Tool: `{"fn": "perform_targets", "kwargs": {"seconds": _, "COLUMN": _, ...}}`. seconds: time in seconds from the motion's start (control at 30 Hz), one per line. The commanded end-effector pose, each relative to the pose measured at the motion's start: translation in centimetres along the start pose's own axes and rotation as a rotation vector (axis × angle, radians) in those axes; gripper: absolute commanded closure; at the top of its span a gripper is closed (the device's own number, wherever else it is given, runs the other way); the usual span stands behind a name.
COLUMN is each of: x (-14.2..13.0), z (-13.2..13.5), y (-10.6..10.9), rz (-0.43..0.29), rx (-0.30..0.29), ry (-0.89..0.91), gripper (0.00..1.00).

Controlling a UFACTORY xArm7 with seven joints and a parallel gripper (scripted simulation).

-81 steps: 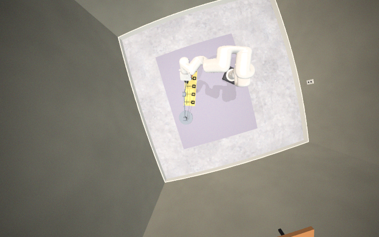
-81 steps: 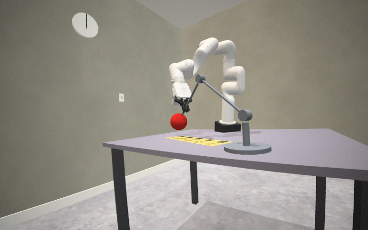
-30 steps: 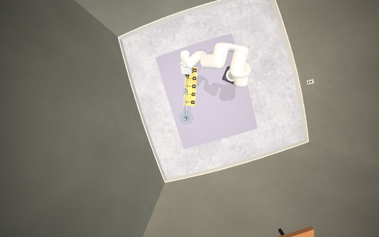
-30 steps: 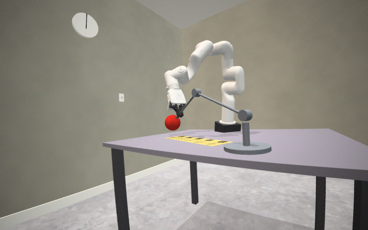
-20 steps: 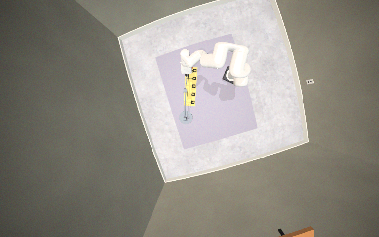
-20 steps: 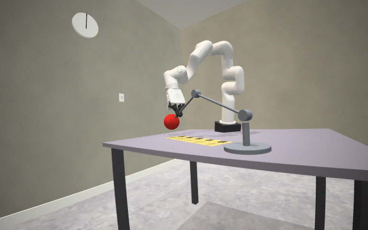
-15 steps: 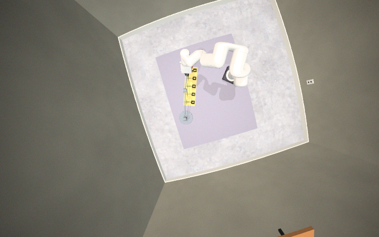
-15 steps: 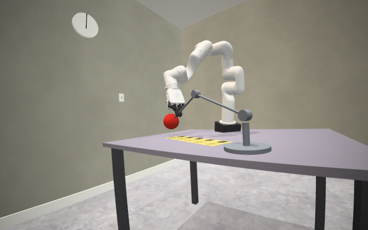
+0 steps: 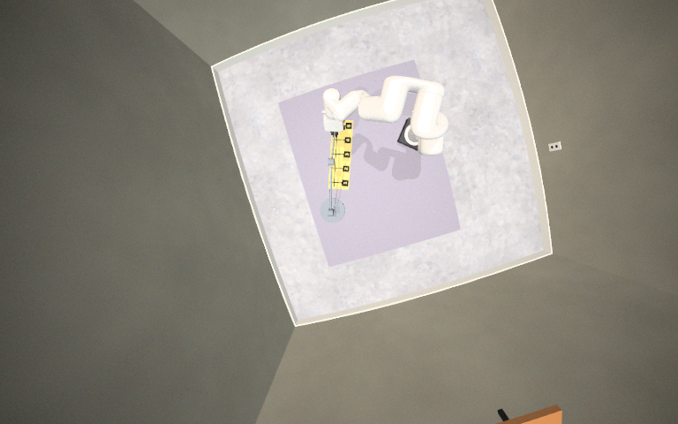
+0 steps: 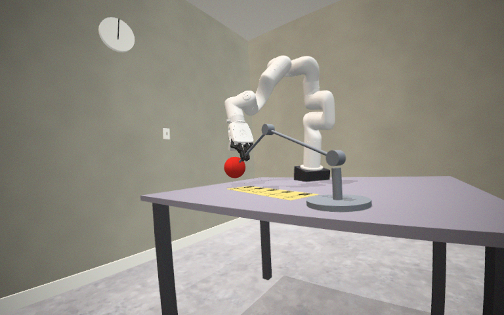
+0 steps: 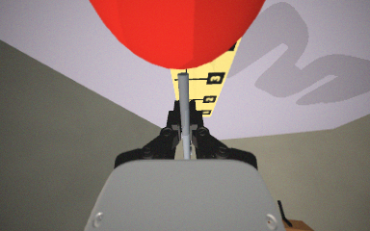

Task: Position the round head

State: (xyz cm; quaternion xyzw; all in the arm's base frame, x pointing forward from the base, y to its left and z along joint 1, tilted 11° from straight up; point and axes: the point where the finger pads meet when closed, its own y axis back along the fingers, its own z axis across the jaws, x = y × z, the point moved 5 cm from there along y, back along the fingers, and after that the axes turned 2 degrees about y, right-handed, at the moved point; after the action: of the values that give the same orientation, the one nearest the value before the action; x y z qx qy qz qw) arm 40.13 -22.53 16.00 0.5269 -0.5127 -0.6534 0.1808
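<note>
Head (image 10: 234, 167), red and round, hangs just below the gripper (image 10: 243, 155) in the exterior view, clear of the bench (image 10: 409, 207), above the far end of the strip (image 10: 273, 193). The gripper is clamped on the thin rod (image 10: 252, 146) directly above the head; in the wrist view the rod (image 11: 183, 111) runs straight between the two black fingers, with the head (image 11: 175, 29) filling the top of the frame just ahead of them.

From the gripper the rod climbs up and to the right to an elbow joint (image 10: 267, 128). A second, longer rod (image 10: 298, 143) slopes down from there, further right, to a larger joint (image 10: 335, 157) atop a short post (image 10: 336, 184). The post stands on a round foot (image 10: 338, 203), which rests flat on the bench, well to the right of the gripper and lower.

The strip lies on the bench below the gripper and to its right, between head and foot. In the wrist view, numbered marks show beyond the fingertips under the head: marks 2 and 3 (image 11: 216, 78) are legible, the ones beside them are too small or covered to read.

In the top view the gripper body (image 9: 332, 121) sits over the end of the strip (image 9: 341, 155) farthest from the foot (image 9: 332, 210); the head is hidden beneath it. The arm base (image 9: 403, 134) stands on the bench to the right of the gripper.
</note>
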Motion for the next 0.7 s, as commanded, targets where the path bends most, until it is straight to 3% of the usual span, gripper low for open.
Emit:
{"fn": "perform_targets", "kwargs": {"seconds": 0.0, "x": -0.63, "z": -0.02, "y": -0.27, "rz": -0.005, "rx": -0.003, "ry": 0.009, "gripper": 1.00}}
{"fn": "perform_targets", "kwargs": {"seconds": 0.03, "x": -0.63, "z": -0.02, "y": -0.27, "rz": -0.005, "rx": -0.003, "ry": 0.009, "gripper": 1.00}}
{"fn": "perform_targets", "kwargs": {"seconds": 0.07, "x": -0.59, "z": -0.02, "y": -0.25, "rz": -0.005, "rx": -0.003, "ry": 0.008, "gripper": 0.00}}
{"fn": "perform_targets", "kwargs": {"seconds": 0.67, "x": -0.12, "z": -0.04, "y": -0.01, "rz": 0.000, "rx": 0.002, "ry": 0.001, "gripper": 0.00}}
